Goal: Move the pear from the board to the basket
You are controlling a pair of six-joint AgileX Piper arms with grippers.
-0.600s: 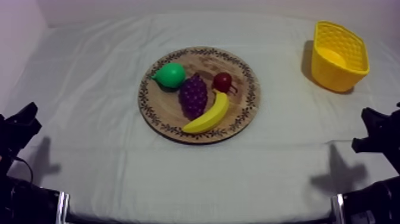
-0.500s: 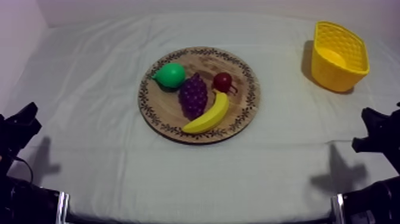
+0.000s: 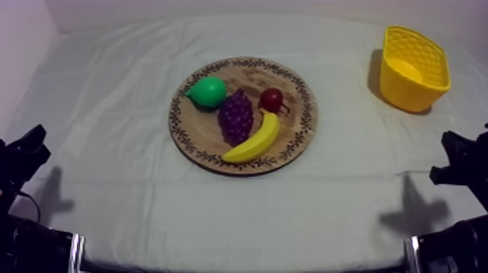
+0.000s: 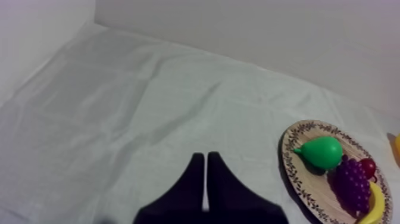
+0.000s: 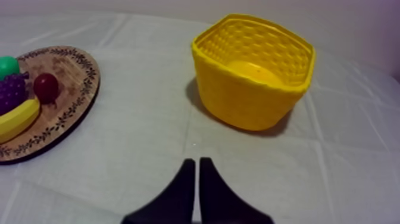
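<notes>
Currently, from above, the pear [image 3: 208, 91] is lying at the left of the board [image 3: 190, 149], just beside the grapes [image 3: 236, 116]. The basket [image 3: 407, 91] is standing well apart at the far right, and the left arm [image 3: 22, 156] and right arm [image 3: 461, 163] are sitting low at the near edge. From the left wrist, the left claw [image 4: 205, 156] is pointing at bare cloth, its fingers pressing together into a wedge and gripping nothing; the pear is lying on the board's side nearest it. From the right wrist, the right claw [image 5: 197, 161] is likewise pinching closed and empty, aiming at cloth between board and basket. Probably best: open wide first, then come down on the pear's fat body from above, keeping clear of the grapes. Against the earlier frames nothing is shifting; fruit, basket and arms are sitting as before.
</notes>
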